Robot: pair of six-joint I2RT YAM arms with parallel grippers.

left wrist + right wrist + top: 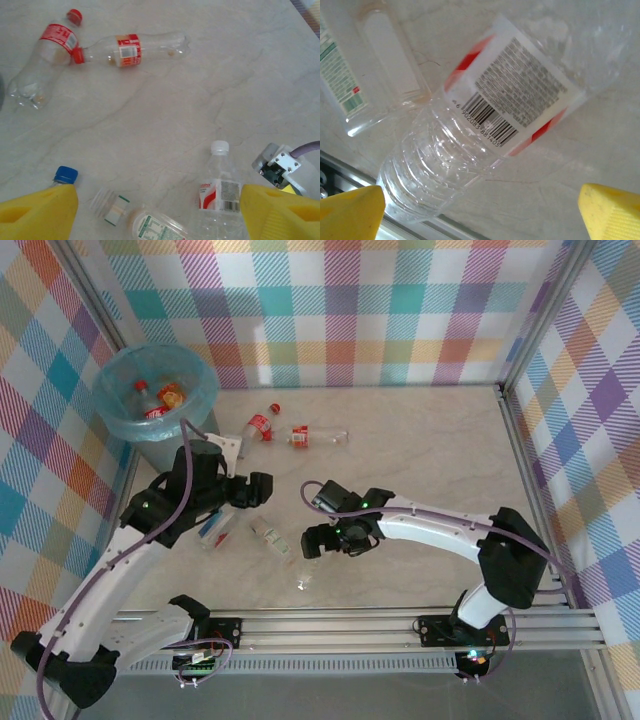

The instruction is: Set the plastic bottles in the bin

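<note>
**Both grippers spread wide, bottles loose on the table**

In the top view I have the bin (pixel 112 390) in the upper left of the frame, against the checked wall (pixel 350 310). Inside its blue liner lie a red-capped bottle (pixel 150 402) and an orange bottle (pixel 172 393), side by side.

Just right of the bin, two more lie on the marble table (pixel 430 440). In the upper left of the left wrist view these are a crumpled red-label bottle (pixel 42 55) and a long clear bottle (pixel 135 48). The long one's red cap rests against the crumpled one's side.

The left gripper (pixel 157 207) hangs with its yellow fingers (pixel 37 212) far apart at the bottom corners, gripping nothing. Along the bottom edge between them I see a blue-capped bottle (pixel 65 175), a flat green-label bottle (pixel 145 225) and a white-capped bottle (pixel 220 190).

The right gripper (pixel 313 518) sits mid-frame in the top view, near the left one but apart from it. In its wrist view the fingers are also spread to the bottom corners. A barcode-label bottle (pixel 495 115) lies diagonally on the table above them, unclamped. Its ribbed base is close to the left-hand finger, and I cannot tell whether they touch. A metal rail (pixel 340 170) crosses the lower left corner.
</note>
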